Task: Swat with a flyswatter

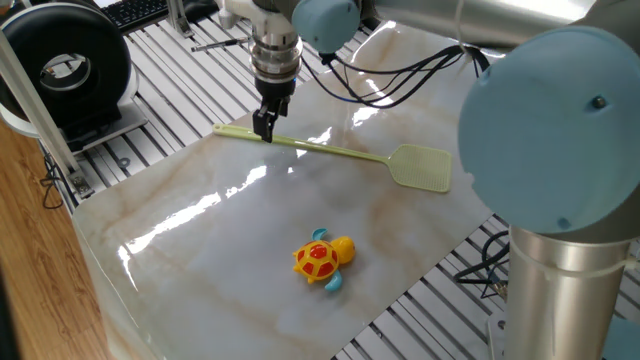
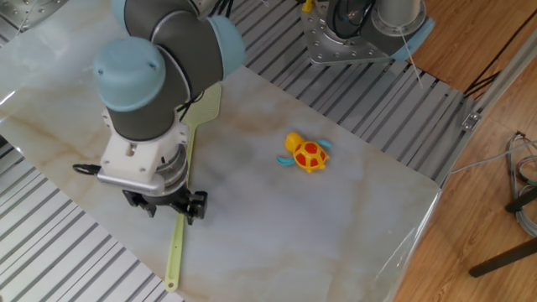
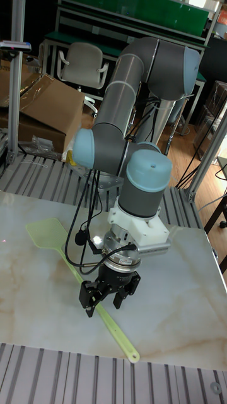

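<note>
The pale yellow-green flyswatter lies flat on the marble table, with its mesh head to the right. My gripper hangs low over the handle near its free end. In the other fixed view the gripper stands open, one finger on either side of the handle. The tall fixed view shows the same: the gripper straddles the stick, with the head far to the left. I cannot tell whether the fingers touch the handle. The orange-and-yellow toy turtle sits apart, nearer the front edge.
A black round device stands at the left, off the marble. Black cables trail across the table's far side. The arm's metal base is at the back in the other fixed view. Slotted aluminium rails border the slab.
</note>
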Robot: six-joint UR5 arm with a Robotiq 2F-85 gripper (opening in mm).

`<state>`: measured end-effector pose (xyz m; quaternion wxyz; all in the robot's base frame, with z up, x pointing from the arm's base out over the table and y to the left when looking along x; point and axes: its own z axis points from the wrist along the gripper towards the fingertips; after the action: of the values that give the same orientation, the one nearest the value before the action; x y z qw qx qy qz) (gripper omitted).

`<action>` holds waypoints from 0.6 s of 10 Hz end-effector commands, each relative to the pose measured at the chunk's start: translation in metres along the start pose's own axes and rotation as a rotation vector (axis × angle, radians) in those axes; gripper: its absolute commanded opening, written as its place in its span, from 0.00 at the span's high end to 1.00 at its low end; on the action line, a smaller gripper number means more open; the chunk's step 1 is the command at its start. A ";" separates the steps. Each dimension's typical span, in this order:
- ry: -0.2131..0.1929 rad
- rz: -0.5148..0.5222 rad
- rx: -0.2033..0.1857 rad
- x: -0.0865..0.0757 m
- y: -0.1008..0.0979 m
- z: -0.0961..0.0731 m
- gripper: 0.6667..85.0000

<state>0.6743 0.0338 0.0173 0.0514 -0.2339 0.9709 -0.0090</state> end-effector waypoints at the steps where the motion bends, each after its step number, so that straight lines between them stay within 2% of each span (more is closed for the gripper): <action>1: -0.018 0.011 -0.004 -0.007 0.004 0.001 0.21; 3: -0.017 0.017 -0.006 -0.005 0.004 0.003 0.22; 4: -0.031 0.018 -0.020 -0.009 0.008 0.006 0.22; 6: -0.045 0.022 -0.038 -0.015 0.013 0.001 0.22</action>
<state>0.6790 0.0444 0.0140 0.0623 -0.2294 0.9713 0.0008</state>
